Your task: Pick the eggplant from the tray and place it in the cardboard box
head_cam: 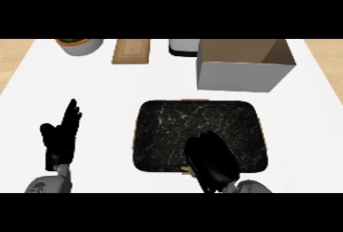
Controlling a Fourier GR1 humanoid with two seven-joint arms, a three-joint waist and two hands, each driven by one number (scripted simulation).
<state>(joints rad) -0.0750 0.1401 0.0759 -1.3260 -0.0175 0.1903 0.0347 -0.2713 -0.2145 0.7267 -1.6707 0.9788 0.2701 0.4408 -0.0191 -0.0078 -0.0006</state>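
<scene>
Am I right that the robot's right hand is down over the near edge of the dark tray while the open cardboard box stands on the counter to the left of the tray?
Not quite: the cardboard box stands beyond the tray, toward the far right of the counter, not to its left. The head view shows this. The rest holds: the right hand is down over the tray's near edge, and the box is open.

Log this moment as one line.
phase: grasping | right hand: over tray near edge, eggplant mostly hidden | left hand: open, resting | cardboard box: eggplant not inside
</scene>
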